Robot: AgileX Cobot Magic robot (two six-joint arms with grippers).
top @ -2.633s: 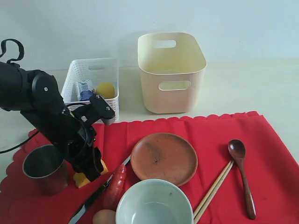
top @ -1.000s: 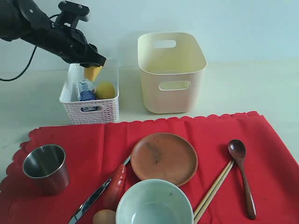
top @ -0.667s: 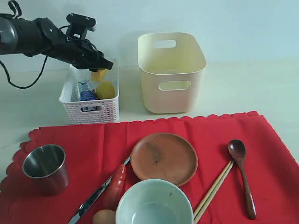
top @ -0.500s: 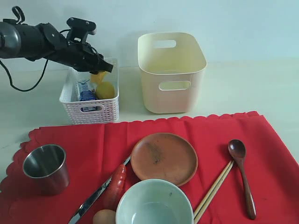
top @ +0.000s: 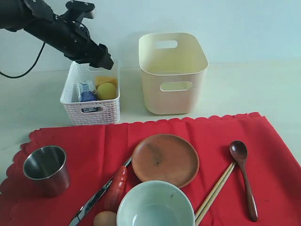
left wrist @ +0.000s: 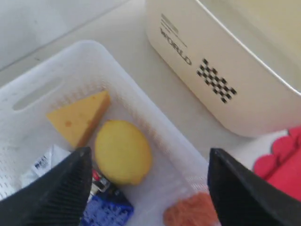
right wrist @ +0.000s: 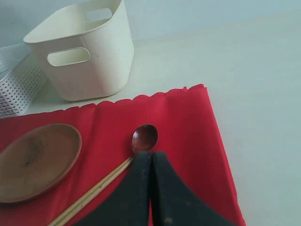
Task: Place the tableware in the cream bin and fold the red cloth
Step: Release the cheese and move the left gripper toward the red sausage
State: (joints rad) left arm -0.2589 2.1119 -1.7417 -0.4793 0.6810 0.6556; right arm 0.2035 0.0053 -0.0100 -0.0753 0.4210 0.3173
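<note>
The left claw (left wrist: 149, 150) hangs over the white basket (top: 89, 113), its two dark fingers spread wide with nothing between them. In the basket below it, the cheese (left wrist: 77, 120) lies just beside the lemon (left wrist: 123, 151), with a small blue-white carton (top: 85, 89) next to them. The right claw (right wrist: 150, 157) is outside the exterior view. Its wrist camera shows the fingers pressed together, gripping nothing, with the tips high above the table.

In the exterior view we take the brown plate (top: 164, 160) as the centre of a clock. The cream bin (top: 173, 75) stands on the pale table (top: 249, 89) at 12 o'clock, and the basket at 10 o'clock, near the bin but apart from it. The red cloth (top: 277, 150) lies spread flat under the plate, its scalloped far edge near the foot of the bin.

All the tableware rests on the cloth, outside the bin. The steel cup (top: 45, 169) stands upright at 9 o'clock. The knife (top: 91, 202) lies at 7 o'clock, its tip at the plate's rim, with the sausage (top: 116, 187) alongside it and the egg (top: 105, 219) near the picture's lower edge. The green bowl (top: 155, 207) sits at 6 o'clock, just beside the plate. The chopsticks (top: 215, 192) lie side by side at 4 o'clock, and the spoon lies at 3 o'clock, just beside them.
</note>
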